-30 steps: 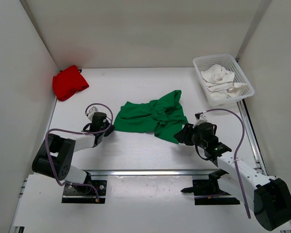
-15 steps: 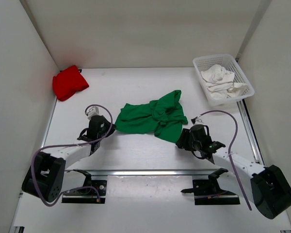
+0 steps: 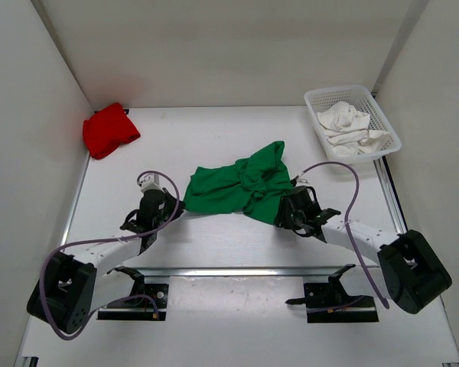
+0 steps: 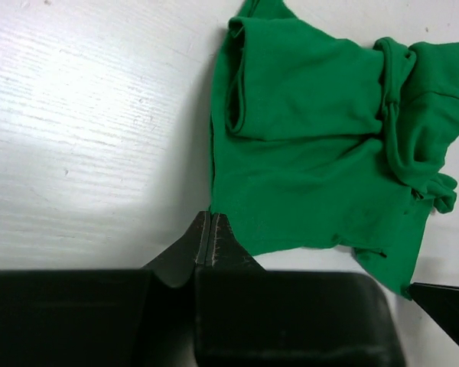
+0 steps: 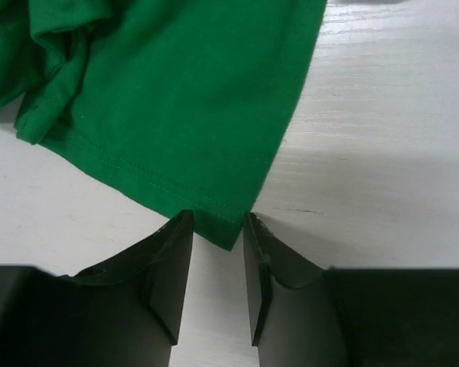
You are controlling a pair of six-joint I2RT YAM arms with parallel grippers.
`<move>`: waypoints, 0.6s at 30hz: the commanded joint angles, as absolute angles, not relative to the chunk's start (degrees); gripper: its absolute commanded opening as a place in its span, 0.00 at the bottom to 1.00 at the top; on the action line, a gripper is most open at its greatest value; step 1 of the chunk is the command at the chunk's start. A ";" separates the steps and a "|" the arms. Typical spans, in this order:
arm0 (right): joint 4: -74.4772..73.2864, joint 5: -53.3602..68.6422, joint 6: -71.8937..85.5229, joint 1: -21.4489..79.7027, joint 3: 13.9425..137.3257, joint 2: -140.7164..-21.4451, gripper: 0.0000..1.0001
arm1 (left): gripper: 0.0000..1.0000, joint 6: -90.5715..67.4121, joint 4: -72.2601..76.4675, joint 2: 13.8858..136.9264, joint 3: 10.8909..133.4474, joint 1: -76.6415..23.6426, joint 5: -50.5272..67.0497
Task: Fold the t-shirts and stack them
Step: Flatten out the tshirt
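Green t-shirt (image 3: 241, 187) is lying crumpled and half spread in the middle of the table (image 3: 214, 138), one sleeve end pointing up toward the back wall. Both arms are reaching into it from the near side, one at each lower corner.

Left gripper (image 4: 208, 229): the jaws are pressed right together, and the tips sit exactly on the shirt's near left corner. It looks like the corner is pinched between them, but the wrist view doesn't show how much cloth is actually caught, so take that loosely.

Right gripper (image 5: 218, 222): a narrow gap between the fingers (image 5: 176, 264), not clamped. The stitched hem corner of the green shirt lies flat on the table, poking into that gap, with a finger on either side of it.

Now the containers. There's only one, a white mesh basket (image 3: 367, 157) at the far right corner of the table. The white t-shirt (image 3: 348, 126) is bunched up inside and pretty much fills it. Nothing else is in there that I can see.

Red t-shirt (image 3: 109, 130) sits as a bundle at the far left corner against the side wall, well apart from the green one and both grippers.
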State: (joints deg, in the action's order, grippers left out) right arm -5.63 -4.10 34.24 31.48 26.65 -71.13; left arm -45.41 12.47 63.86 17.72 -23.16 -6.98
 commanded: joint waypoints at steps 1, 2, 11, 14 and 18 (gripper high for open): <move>-13.61 -6.42 32.52 32.17 27.59 -75.31 0.31 | 0.00 -43.69 13.80 61.96 18.72 -24.60 -6.68; -13.88 -6.24 32.00 32.34 28.21 -76.54 0.29 | 0.00 -43.16 12.49 62.14 19.68 -25.39 -7.55; -16.85 -5.00 32.08 32.08 32.59 -68.50 0.00 | 0.00 -39.65 5.12 57.93 25.47 -24.97 -3.45; -24.75 -7.47 29.72 30.86 40.48 -59.36 0.00 | 0.00 -37.97 -1.91 55.29 32.93 -19.02 5.22; -33.30 -6.95 24.19 24.71 56.20 -53.01 0.00 | 0.00 -35.78 -9.66 51.42 46.89 -9.95 13.87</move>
State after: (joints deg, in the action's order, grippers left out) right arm -27.73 -4.91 29.12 27.83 44.84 -58.02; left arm -38.76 -4.03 55.72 37.01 -15.33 5.15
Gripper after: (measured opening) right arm 0.010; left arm 0.022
